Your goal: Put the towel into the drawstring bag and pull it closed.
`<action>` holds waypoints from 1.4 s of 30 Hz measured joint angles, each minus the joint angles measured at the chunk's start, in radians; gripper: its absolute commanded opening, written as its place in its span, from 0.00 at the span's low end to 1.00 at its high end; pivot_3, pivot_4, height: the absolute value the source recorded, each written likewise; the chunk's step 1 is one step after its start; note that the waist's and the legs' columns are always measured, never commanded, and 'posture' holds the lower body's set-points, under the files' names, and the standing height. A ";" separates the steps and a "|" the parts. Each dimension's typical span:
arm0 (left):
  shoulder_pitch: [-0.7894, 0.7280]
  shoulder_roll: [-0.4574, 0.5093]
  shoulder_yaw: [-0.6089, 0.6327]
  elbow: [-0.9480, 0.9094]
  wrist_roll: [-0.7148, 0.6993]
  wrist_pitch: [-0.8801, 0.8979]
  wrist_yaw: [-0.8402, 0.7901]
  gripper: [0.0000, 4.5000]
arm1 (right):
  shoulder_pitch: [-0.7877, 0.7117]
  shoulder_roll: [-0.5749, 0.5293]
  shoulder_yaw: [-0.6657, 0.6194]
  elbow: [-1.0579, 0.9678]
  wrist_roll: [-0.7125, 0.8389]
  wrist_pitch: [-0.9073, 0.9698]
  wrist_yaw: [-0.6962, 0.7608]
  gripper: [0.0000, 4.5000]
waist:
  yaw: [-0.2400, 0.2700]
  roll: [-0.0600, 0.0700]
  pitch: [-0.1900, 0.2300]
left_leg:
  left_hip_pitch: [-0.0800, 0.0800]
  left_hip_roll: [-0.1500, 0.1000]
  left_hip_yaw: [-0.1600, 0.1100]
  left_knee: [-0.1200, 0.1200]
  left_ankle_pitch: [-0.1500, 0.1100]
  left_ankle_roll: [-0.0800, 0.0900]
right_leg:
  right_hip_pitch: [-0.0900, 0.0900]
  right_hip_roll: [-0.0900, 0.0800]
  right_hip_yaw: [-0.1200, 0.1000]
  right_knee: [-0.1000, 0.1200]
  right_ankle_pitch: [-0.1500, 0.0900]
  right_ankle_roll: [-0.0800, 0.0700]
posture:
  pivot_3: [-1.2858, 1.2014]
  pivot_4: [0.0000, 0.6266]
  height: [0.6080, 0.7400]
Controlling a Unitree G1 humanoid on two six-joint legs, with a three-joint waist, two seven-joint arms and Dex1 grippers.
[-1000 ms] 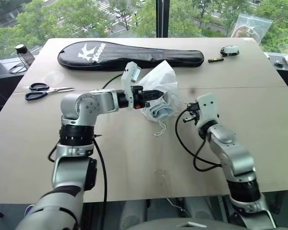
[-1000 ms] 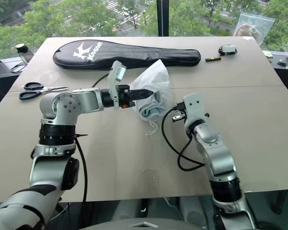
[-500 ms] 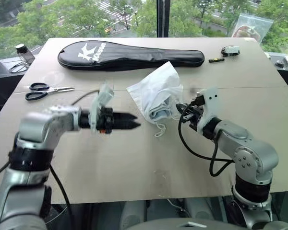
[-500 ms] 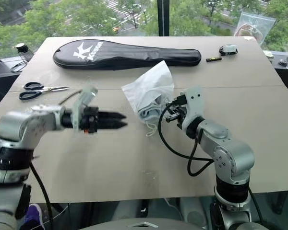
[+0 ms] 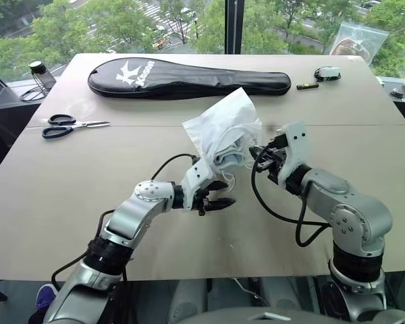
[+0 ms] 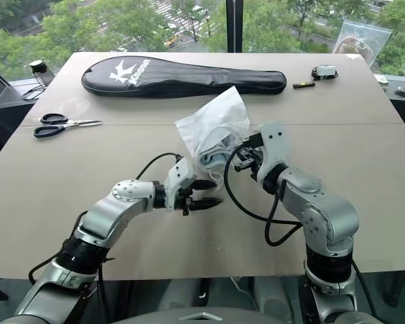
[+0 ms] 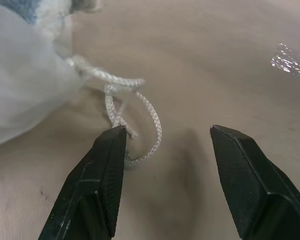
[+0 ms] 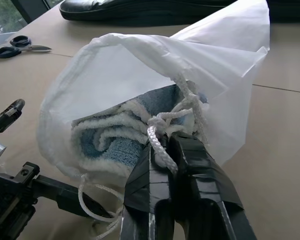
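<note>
1. The drawstring bag point(image 8: 140, 90) stands on the table point(image 5: 67, 182) just ahead of the right gripper point(image 8: 172, 145), its mouth facing that gripper and partly gathered.
2. Inside the bag lies the towel point(image 8: 120, 137), folded, its light-blue layers with white edges visible through the mouth and through the thin wall (the whole towel sits within the bag's rim).
3. The right gripper has its fingers pressed together on a white cord point(image 8: 160, 145) of the bag's drawstring, which runs from the fingertips up to the mouth's hem.
4. The left gripper point(image 7: 165, 135) is low over the table, just beside the bag's lower edge, fingers spread apart with nothing clamped between them.
5. A second cord loop point(image 7: 140, 115) trails from the bag onto the table; one left fingertip point(image 7: 112, 142) is touching or just over this loop, the other is well apart from it.
6. Beyond both grippers lies a long black racket case point(image 5: 189, 75); scissors point(image 5: 71, 125) lie far out on the left gripper's side.
</note>
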 measured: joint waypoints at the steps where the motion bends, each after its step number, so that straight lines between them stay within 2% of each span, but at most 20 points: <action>1: -0.006 -0.005 -0.007 0.015 0.010 -0.019 -0.001 0.55 | 0.002 0.000 0.000 -0.004 0.000 0.001 -0.004 0.00 | 0.001 0.000 0.000 | 0.000 0.000 0.000 0.000 0.000 0.000 | 0.000 0.000 0.000 0.000 0.000 0.000 | 0.52 0.24 1.00; 3: -0.022 -0.020 -0.016 0.051 0.029 -0.053 -0.006 0.44 | 0.007 0.003 0.000 -0.014 0.000 0.002 -0.018 0.00 | 0.003 0.000 0.000 | 0.000 -0.001 0.000 0.001 0.000 0.000 | 0.001 0.000 0.000 0.000 0.000 0.000 | 0.52 0.24 1.00; 7: -0.045 -0.043 -0.005 0.126 0.038 -0.095 -0.023 0.03 | 0.025 0.004 -0.001 -0.034 0.000 0.002 -0.042 0.00 | 0.002 0.000 -0.001 | 0.000 -0.001 -0.001 0.001 0.000 0.000 | 0.001 0.000 -0.001 0.000 0.000 0.000 | 0.52 0.24 1.00; 8: -0.051 -0.052 -0.002 0.144 0.039 -0.104 -0.026 0.01 | 0.027 0.004 -0.001 -0.034 -0.001 0.001 -0.046 0.00 | 0.002 0.000 -0.001 | 0.000 -0.001 -0.001 0.001 0.000 0.000 | 0.001 0.000 -0.001 0.000 0.000 0.000 | 0.52 0.24 1.00; 14: -0.064 -0.085 0.011 0.197 0.055 -0.155 -0.040 0.01 | 0.027 0.000 -0.009 -0.032 -0.001 -0.024 -0.058 0.00 | 0.002 0.000 -0.001 | 0.001 -0.001 -0.001 0.001 0.000 0.000 | 0.002 0.000 -0.001 0.000 0.000 0.000 | 0.52 0.24 1.00; 16: -0.052 -0.087 0.045 0.182 -0.004 -0.082 -0.054 0.01 | 0.024 0.000 -0.021 -0.030 0.000 -0.042 -0.058 0.00 | -0.001 0.000 -0.001 | 0.000 0.000 -0.001 0.002 0.000 0.000 | 0.002 0.000 -0.001 0.000 0.000 0.000 | 0.52 0.24 1.00; 19: -0.013 -0.054 0.181 0.095 -0.270 0.249 -0.088 0.01 | -0.006 0.026 -0.085 -0.024 0.030 -0.095 -0.054 0.00 | -0.016 0.000 0.000 | -0.001 0.001 -0.002 0.001 0.000 0.000 | 0.000 0.000 -0.001 0.000 0.000 0.000 | 0.52 0.24 1.00; 20: -0.014 -0.045 0.205 0.082 -0.303 0.287 -0.089 0.01 | -0.014 0.036 -0.096 -0.024 0.037 -0.103 -0.054 0.00 | -0.019 0.000 0.000 | -0.002 0.002 -0.002 0.001 0.000 0.000 | 0.000 0.000 -0.002 0.000 0.000 0.000 | 0.52 0.24 1.00; 22: -0.036 0.016 0.349 0.039 -0.497 0.477 -0.086 0.01 | -0.079 0.090 -0.187 -0.026 0.124 -0.121 -0.054 0.00 | -0.028 0.000 0.002 | -0.001 0.004 -0.004 0.001 0.000 0.000 | -0.001 0.002 -0.001 0.001 0.000 0.000 | 0.52 0.24 1.00; 23: -0.058 0.037 0.400 0.038 -0.546 0.522 -0.078 0.01 | -0.105 0.092 -0.218 -0.027 0.152 -0.126 -0.056 0.00 | -0.028 0.000 0.002 | -0.001 0.004 -0.004 0.001 0.000 0.000 | -0.001 0.002 -0.001 0.001 0.000 0.000 | 0.52 0.24 1.00; 25: -0.118 0.072 0.511 0.048 -0.630 0.588 -0.048 0.01 | -0.167 0.092 -0.283 -0.027 0.216 -0.138 -0.061 0.00 | -0.024 0.000 0.002 | -0.001 0.004 -0.003 0.002 0.000 0.000 | 0.000 0.002 -0.002 0.001 0.000 0.000 | 0.52 0.24 1.00; 27: -0.279 0.078 0.642 0.167 -0.731 0.628 0.034 0.01 | -0.293 0.071 -0.389 0.016 0.347 -0.138 -0.085 0.00 | -0.015 0.000 0.004 | -0.002 0.002 -0.003 0.004 0.000 0.000 | 0.000 0.001 -0.004 0.002 0.000 0.001 | 0.52 0.24 1.00; 29: -0.509 0.081 0.773 0.334 -0.798 0.601 0.141 0.01 | -0.484 0.019 -0.480 0.090 0.511 -0.143 -0.146 0.00 | -0.012 -0.001 0.008 | -0.003 0.001 -0.003 0.005 0.000 0.000 | 0.000 0.001 -0.004 0.002 0.001 0.000 | 0.52 0.24 1.00; 31: -0.620 0.096 0.837 0.403 -0.819 0.565 0.189 0.01 | -0.580 -0.034 -0.517 0.119 0.590 -0.151 -0.185 0.00 | -0.014 -0.001 0.006 | -0.001 0.000 -0.002 0.002 0.000 0.000 | 0.001 0.000 -0.004 0.001 0.001 0.000 | 0.52 0.24 1.00; 32: -0.671 0.106 0.868 0.450 -0.822 0.539 0.216 0.01 | -0.598 -0.099 -0.517 0.133 0.606 -0.149 -0.195 0.00 | -0.015 -0.001 0.004 | 0.001 -0.001 -0.002 0.000 0.000 0.000 | 0.003 -0.001 -0.004 -0.001 0.000 0.000 | 0.52 0.24 1.00; 36: -0.688 0.105 0.883 0.591 -0.751 0.441 0.277 0.01 | -0.511 -0.215 -0.479 0.200 0.630 -0.121 -0.206 0.00 | -0.020 -0.001 0.004 | -0.004 -0.001 0.000 -0.005 0.000 0.000 | -0.003 -0.002 -0.002 -0.002 0.000 0.000 | 0.52 0.24 1.00; 40: -0.669 0.077 0.836 0.580 -0.712 0.427 0.279 0.01 | -0.439 -0.245 -0.438 0.194 0.706 -0.107 -0.200 0.00 | -0.025 -0.001 0.004 | -0.009 -0.001 0.000 -0.003 0.000 0.000 | -0.008 -0.003 -0.001 -0.002 0.000 0.000 | 0.52 0.24 1.00; 42: -0.665 0.052 0.812 0.539 -0.714 0.437 0.275 0.01 | -0.411 -0.311 -0.402 0.161 0.724 -0.106 -0.184 0.00 | -0.023 -0.001 0.005 | -0.011 -0.001 -0.001 -0.002 0.000 0.000 | -0.008 -0.003 -0.002 -0.002 0.000 0.000 | 0.52 0.24 1.00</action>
